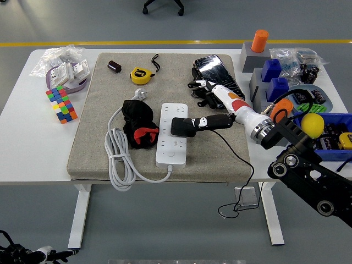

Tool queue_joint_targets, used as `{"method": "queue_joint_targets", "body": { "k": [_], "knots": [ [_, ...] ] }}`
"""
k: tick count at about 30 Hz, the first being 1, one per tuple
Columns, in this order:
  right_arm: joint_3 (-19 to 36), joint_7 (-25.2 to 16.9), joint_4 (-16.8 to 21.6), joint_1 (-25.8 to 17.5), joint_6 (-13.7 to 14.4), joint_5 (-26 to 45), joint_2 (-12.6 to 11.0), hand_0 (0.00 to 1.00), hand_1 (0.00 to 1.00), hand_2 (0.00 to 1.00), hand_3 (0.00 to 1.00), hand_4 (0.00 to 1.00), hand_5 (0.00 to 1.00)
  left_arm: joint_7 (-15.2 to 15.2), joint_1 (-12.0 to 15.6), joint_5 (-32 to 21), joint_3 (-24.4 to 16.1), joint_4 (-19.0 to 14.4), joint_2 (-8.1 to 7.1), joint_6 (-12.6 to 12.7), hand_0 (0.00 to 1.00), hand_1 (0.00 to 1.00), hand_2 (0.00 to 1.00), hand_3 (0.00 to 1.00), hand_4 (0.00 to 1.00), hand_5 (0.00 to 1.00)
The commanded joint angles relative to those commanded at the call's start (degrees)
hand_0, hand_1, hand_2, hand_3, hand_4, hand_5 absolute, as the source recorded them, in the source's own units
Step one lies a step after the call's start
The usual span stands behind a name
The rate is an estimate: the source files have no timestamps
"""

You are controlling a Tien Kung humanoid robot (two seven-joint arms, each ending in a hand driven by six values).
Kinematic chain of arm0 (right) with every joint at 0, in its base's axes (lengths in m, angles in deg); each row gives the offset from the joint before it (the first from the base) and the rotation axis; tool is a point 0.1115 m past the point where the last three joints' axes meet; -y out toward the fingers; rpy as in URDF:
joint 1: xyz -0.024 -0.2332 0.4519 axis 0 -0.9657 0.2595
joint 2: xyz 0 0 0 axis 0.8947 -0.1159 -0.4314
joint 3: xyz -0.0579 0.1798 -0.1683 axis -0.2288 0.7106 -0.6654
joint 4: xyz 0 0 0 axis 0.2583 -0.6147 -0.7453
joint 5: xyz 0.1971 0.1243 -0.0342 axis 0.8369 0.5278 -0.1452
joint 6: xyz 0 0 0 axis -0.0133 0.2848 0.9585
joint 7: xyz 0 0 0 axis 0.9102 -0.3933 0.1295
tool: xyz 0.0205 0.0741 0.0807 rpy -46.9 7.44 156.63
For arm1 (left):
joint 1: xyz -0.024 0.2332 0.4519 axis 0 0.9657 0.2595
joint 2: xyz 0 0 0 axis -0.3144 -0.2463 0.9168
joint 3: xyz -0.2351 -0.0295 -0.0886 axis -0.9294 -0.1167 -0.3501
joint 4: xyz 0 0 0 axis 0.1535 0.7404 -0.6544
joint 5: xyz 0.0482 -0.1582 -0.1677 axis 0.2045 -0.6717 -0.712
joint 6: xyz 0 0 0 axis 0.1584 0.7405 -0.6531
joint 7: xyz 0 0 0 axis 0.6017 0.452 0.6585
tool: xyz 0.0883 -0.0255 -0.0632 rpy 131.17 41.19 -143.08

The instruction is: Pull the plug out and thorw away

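A white power strip (172, 135) lies on a grey mat (99, 137) at the table's middle. A black plug (183, 126) sits on the strip's right side, and its thin black cable (237, 159) runs off the table's near edge. My right hand (199, 123) reaches in from the right with a white and orange back (234, 102). Its black fingers (214, 120) are closed on the plug. Part of my left arm (14, 254) shows low in the bottom left corner, away from the table.
The strip's white cord (116, 159) coils at the mat's left front. A black cloth with a red clip (138, 125) lies beside the strip. A yellow tape measure (140, 75), a colour cube (61, 104), a black case (215, 69) and bins with blocks (275, 82) stand around.
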Motion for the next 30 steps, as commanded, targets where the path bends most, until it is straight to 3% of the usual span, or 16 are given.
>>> {"method": "queue_joint_targets", "body": {
  "k": [2, 8, 15, 25, 30],
  "knots": [
    [-0.92, -0.22, -1.53, 0.6, 0.62, -0.14, 0.41, 0.81, 0.819, 0.806, 0.857, 0.998, 0.416, -0.1, 0.13, 0.2, -0.11, 0.0, 0.04, -0.05, 0.532, 0.664, 0.692, 0.666, 0.826, 0.716],
    [-7.13, -1.99, -11.82, 4.73, 5.9, 0.09, 3.43, 0.803, 0.811, 0.798, 0.844, 0.998, 0.407, -0.78, 0.23, 1.76, -0.66, -0.28, 0.26, -0.71, 0.53, 0.664, 0.692, 0.664, 0.82, 0.718],
    [-11.03, -2.62, -20.48, 6.94, 8.08, 1.34, 5.93, 0.782, 0.785, 0.774, 0.803, 0.998, 0.4, -0.73, 0.0, 1.81, -0.71, -0.52, 0.26, -0.77, 0.532, 0.663, 0.693, 0.665, 0.814, 0.71],
    [-15.34, -3.25, -25.48, 8.01, 10.05, 5.86, 8.29, 0.774, 0.779, 0.765, 0.792, 0.998, 0.4, -1.61, 0.43, 3.82, -1.76, -0.47, -0.2, -1.32, 0.532, 0.664, 0.693, 0.666, 0.816, 0.707],
    [-16.3, -3.47, -26.12, 8.65, 11.04, 8.12, 9.44, 0.753, 0.747, 0.744, 0.774, 0.998, 0.392, -1.75, 0.45, 4.17, -1.92, -0.57, -0.21, -1.42, 0.533, 0.663, 0.692, 0.665, 0.817, 0.702]
  ]
}}
